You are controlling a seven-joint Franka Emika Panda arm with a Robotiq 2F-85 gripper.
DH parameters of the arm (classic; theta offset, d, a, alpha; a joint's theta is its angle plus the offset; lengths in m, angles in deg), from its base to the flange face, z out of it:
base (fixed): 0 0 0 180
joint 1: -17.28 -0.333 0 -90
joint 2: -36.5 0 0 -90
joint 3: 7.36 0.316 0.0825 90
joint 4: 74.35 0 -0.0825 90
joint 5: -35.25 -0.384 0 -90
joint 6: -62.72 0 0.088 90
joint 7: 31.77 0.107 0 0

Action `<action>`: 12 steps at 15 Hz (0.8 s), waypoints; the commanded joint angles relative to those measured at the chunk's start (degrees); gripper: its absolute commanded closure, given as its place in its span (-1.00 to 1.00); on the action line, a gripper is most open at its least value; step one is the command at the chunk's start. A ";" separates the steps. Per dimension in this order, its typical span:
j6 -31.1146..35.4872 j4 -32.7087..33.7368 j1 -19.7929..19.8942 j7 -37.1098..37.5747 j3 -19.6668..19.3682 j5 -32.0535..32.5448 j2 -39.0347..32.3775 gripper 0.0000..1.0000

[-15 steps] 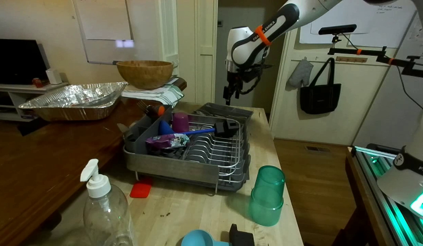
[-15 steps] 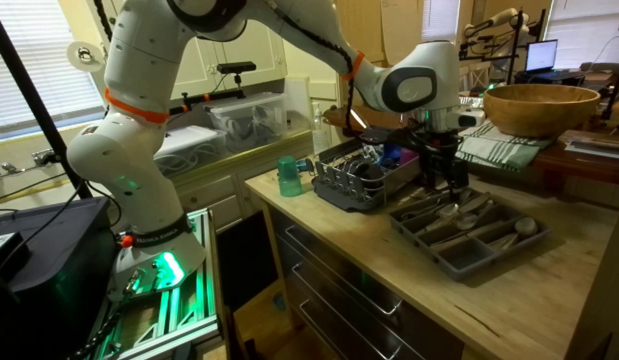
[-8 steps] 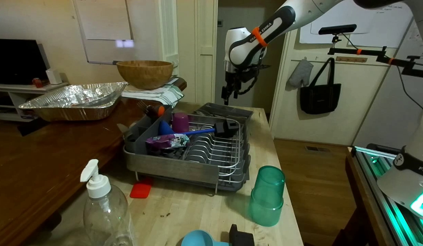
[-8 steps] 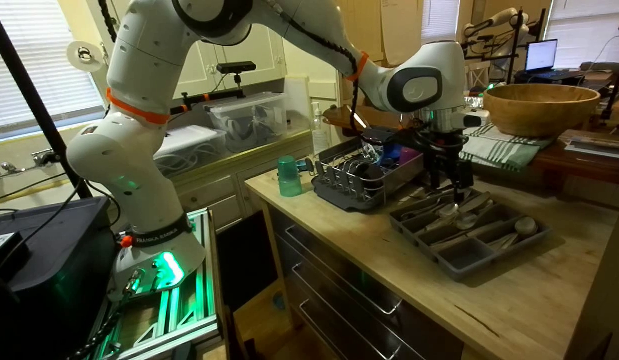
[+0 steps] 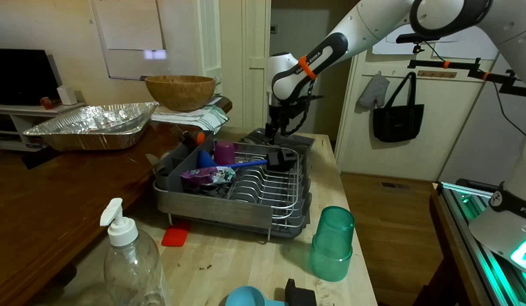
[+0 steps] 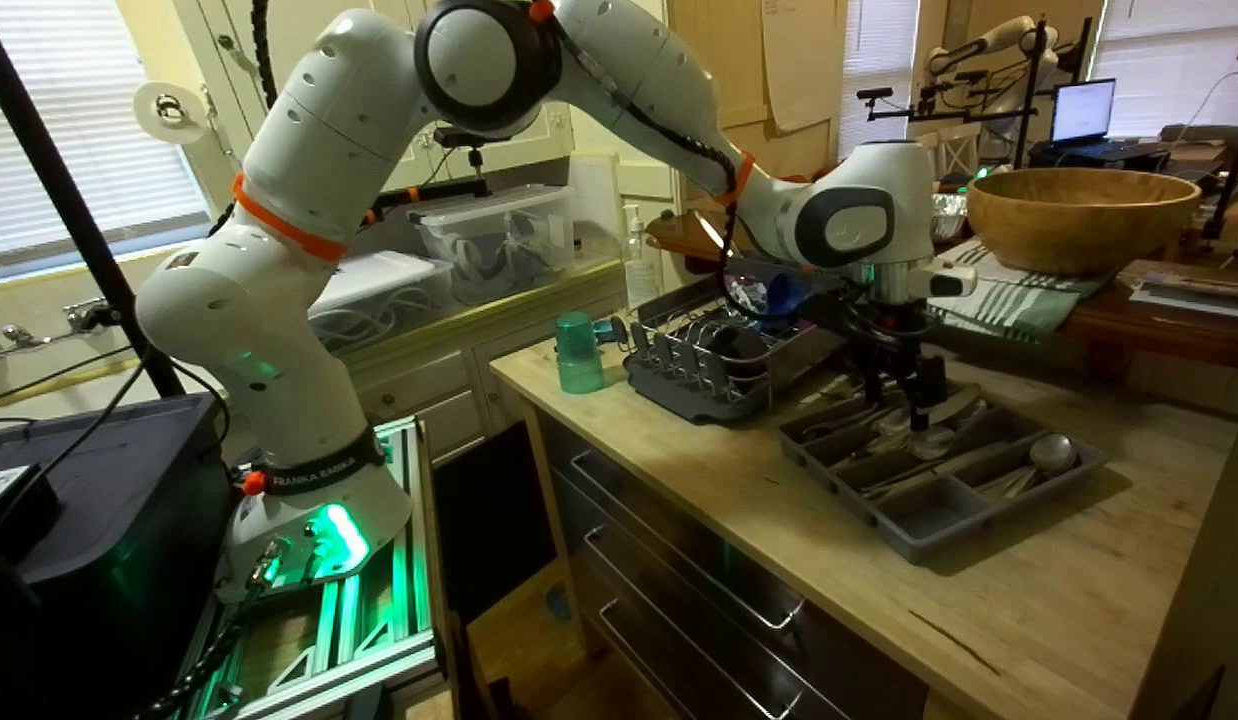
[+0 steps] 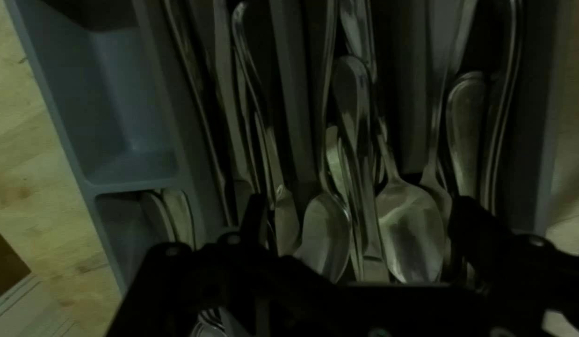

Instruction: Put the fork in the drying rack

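Grey cutlery tray [image 7: 191,164] is packed; gripper [image 7: 359,201] over it, fingers spread. Risk: closing catches a spoon [image 7: 408,224], given the clutter.

Drying rack [image 5: 216,208] is showing grey and silver. Inside rack: cup [image 5: 224,153] is showing plain purple; packet [image 5: 208,175] is mixing purple with pale print; long-handled utensil [image 5: 250,163] is running bright blue to a black head. Under rack's edge, flat piece [image 5: 176,234] is showing red. Near rack: tumblers [image 5: 332,242] are showing translucent green, cutlery tray [image 6: 929,512] plain grey. Beyond rack, in an exterior view: towel [image 5: 207,117] is carrying green stripes on white; wooden bowl [image 5: 180,92] is showing warm brown.
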 commanded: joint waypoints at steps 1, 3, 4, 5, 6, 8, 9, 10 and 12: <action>-4.18 10.80 0.02 2.00 -0.17 -0.27 -8.50 -0.80; -5.54 14.15 0.24 2.28 -0.01 -0.50 -10.96 -0.71; -5.90 15.46 0.32 2.26 0.03 -0.52 -11.82 -0.78; -6.39 16.75 0.43 2.24 0.09 -0.58 -12.59 -0.78; -6.90 17.82 0.44 2.35 -0.02 -0.49 -13.12 -0.81; -8.32 19.75 0.49 2.50 -0.11 -0.40 -13.76 -0.91; -8.64 20.75 0.56 2.56 -0.10 -0.39 -14.30 -0.90; -9.13 21.53 0.58 2.65 -0.12 -0.35 -14.61 -0.96; -9.67 22.79 0.63 2.75 -0.10 -0.34 -15.24 -1.00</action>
